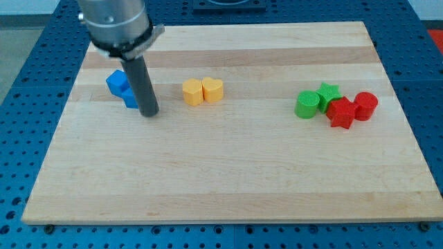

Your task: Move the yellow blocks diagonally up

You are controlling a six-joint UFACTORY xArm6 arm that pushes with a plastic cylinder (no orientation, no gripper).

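Observation:
Two yellow blocks sit side by side left of the board's middle: a yellow hexagon-like block (192,92) and, touching its right side, a yellow heart-shaped block (212,89). My tip (149,113) is on the board to the left of and slightly below the yellow pair, a short gap away from them. The dark rod rises from the tip toward the view's top left. It stands right against two blue blocks (122,87) and partly hides them.
At the view's right stands a cluster: a green cylinder (306,104), a green star block (327,93), a red star block (340,113) and a red cylinder (365,106). The wooden board (228,180) lies on a blue perforated table.

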